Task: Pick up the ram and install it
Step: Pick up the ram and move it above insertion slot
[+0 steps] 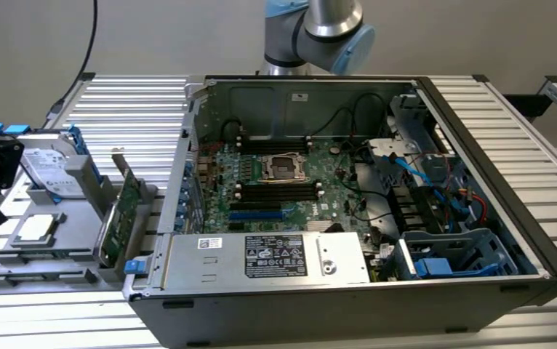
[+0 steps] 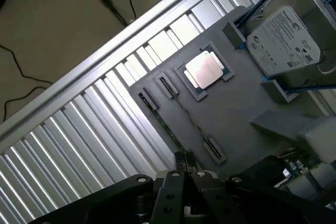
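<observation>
We see the ram (image 2: 167, 129) edge-on as a slim, greenish strip standing upright on its long edge, seated lengthwise in a slot of the grey holder (image 2: 236, 108).

the case (image 1: 540, 262) is black outside, grey inside. its motherboard (image 1: 259, 171) is green with black slots (image 1: 278, 190) and one blue slot (image 1: 255, 215) at six o'clock. the power supply (image 1: 342, 262) is silver with a black label (image 1: 273, 256). blue cables (image 1: 409, 171) and a blue cage (image 1: 453, 254) sit at three to four o'clock. at nine o'clock, a grey tray (image 1: 26, 280) holds a green card (image 1: 118, 225), silver cpu (image 2: 206, 69) and white-labelled silver drive (image 2: 283, 40). the ram (image 2: 165, 127) edge is green. the table (image 1: 123, 102) is ribbed silver; the gripper (image 2: 182, 169) black.
</observation>
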Motion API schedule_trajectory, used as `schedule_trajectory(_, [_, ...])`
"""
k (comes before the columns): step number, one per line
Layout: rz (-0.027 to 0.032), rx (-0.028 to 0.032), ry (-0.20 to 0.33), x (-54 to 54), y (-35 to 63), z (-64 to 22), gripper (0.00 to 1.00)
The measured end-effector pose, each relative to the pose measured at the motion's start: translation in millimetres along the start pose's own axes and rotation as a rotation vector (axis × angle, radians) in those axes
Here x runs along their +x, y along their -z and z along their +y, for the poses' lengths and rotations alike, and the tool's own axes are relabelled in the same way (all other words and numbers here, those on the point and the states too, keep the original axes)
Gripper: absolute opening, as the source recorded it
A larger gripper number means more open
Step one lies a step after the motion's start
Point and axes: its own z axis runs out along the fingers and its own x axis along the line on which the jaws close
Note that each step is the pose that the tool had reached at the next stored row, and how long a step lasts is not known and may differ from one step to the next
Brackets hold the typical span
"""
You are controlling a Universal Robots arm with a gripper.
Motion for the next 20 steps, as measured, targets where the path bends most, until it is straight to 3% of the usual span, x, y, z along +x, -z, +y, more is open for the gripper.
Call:
schedule_trajectory(8, [0.0051,0.0046,0.145,-0.1,-2.0,-0.1,0.11])
schedule_trajectory(20, [0.0052,0.0070,0.364,-0.3,-5.7,-0.3,0.11])
